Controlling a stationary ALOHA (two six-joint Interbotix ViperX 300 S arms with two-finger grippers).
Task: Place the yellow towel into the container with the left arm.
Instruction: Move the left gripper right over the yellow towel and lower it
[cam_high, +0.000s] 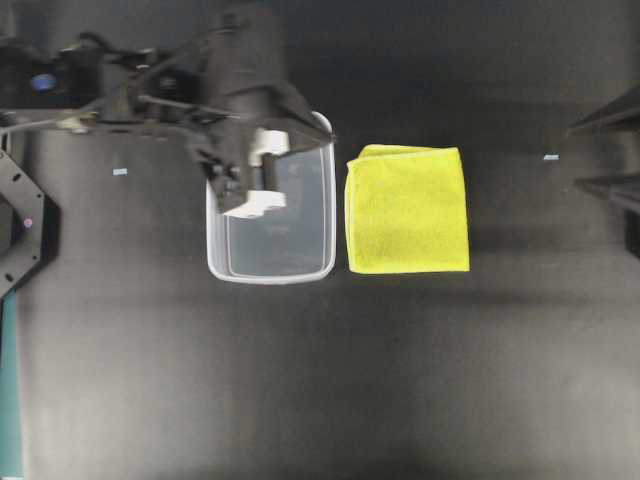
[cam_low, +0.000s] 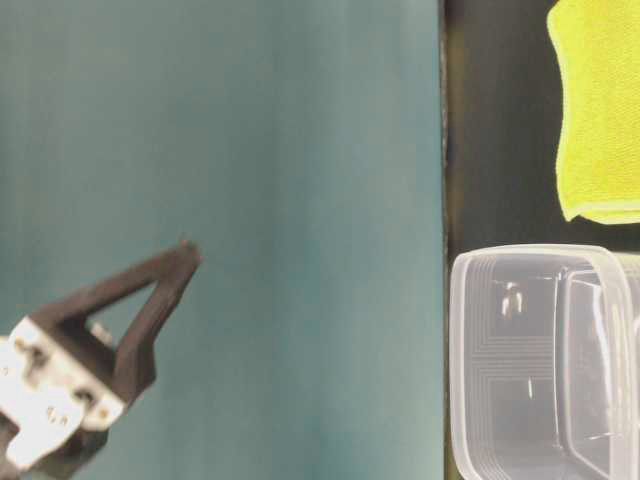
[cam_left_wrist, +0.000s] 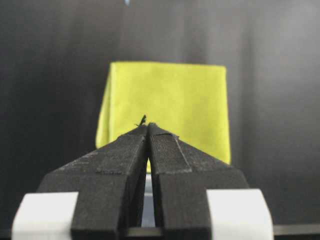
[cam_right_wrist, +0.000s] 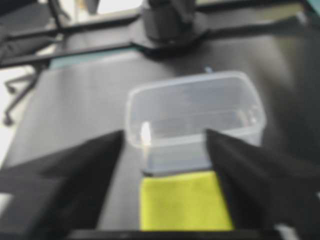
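Towel (cam_high: 407, 210) yellow, flat on table just beside container (cam_high: 270, 270) | left gripper (cam_left_wrist: 148, 125) above container, fingers pressed together, empty | right gripper (cam_right_wrist: 164, 137) fingers spread wide, empty

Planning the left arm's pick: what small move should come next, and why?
Probably open the left gripper and carry it past the container toward the yellow towel: its jaws are shut and empty, and the towel lies flat beside the container.

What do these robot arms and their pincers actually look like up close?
The left arm is black, angular and strung with cables. Its left gripper has two black wedge-shaped fingers with ridged faces, mounted on white blocks. The right gripper shows two plain black, tapering fingers, blurred here.
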